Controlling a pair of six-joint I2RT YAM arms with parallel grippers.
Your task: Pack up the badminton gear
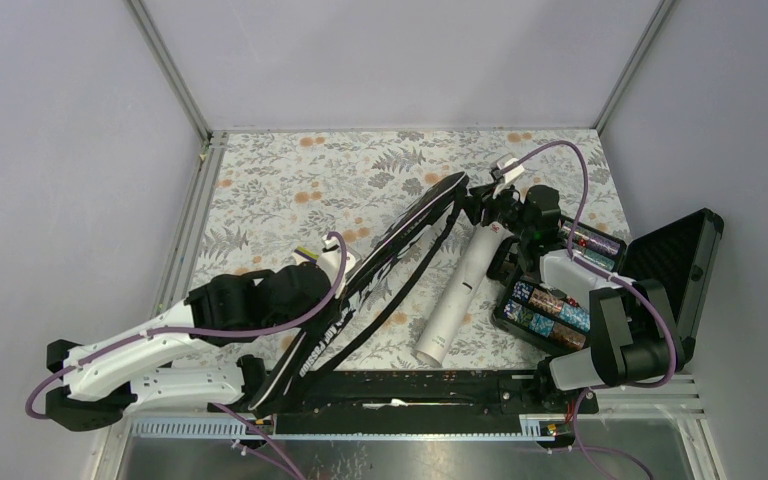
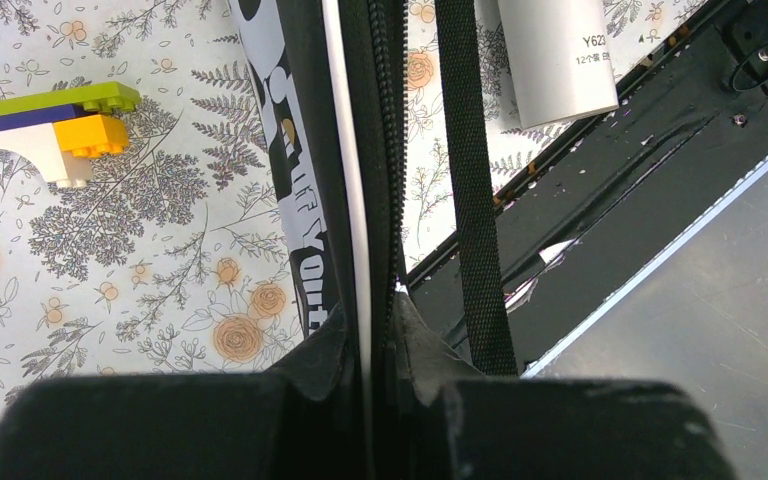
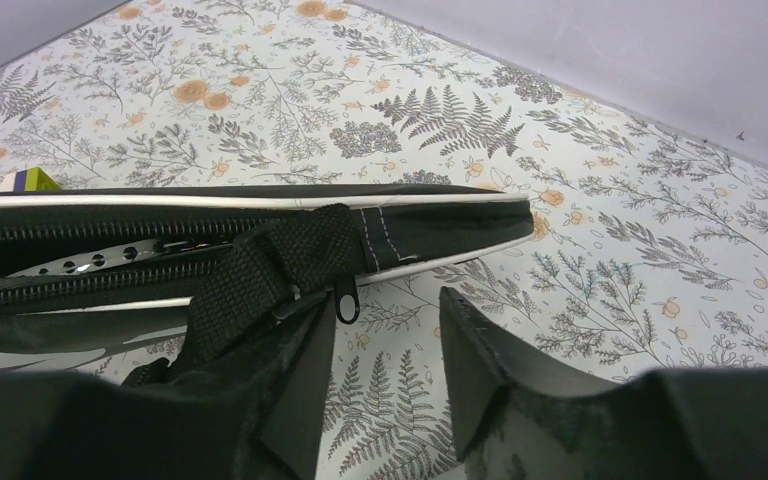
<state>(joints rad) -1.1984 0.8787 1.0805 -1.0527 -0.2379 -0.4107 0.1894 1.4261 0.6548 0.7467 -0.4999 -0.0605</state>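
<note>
Black bag (image 2: pixel 385 150) sits pinched by its zippered edge in our left gripper (image 2: pixel 372 352), stretching ahead; our right gripper (image 3: pixel 388 335) stands parted, the zipper pull (image 3: pixel 346 301) hanging just before its left-hand finger.

"Y62" on the white tube (image 2: pixel 558 60)

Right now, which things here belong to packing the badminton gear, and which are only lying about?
Job: bag; tube; racket inside the bag.
Lying about: case of foil items; toy bricks.
</note>
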